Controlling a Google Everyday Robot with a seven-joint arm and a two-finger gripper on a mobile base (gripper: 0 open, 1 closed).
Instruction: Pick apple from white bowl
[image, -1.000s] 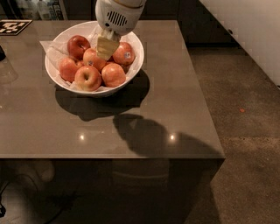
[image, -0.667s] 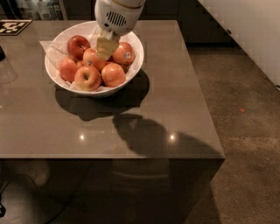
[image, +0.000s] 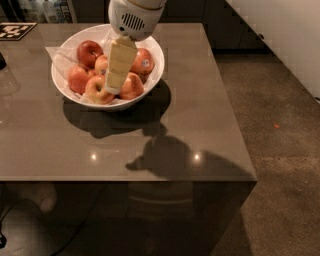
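Hand (image: 113, 88) aslant inside white bowl (image: 156, 80).

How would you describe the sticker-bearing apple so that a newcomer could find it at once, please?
On the dark table, find the white bowl near the middle of the far edge, with the gripper hanging down into it. The sticker apple lies at the bowl's right side, just right of the gripper. It bears a small pale sticker.
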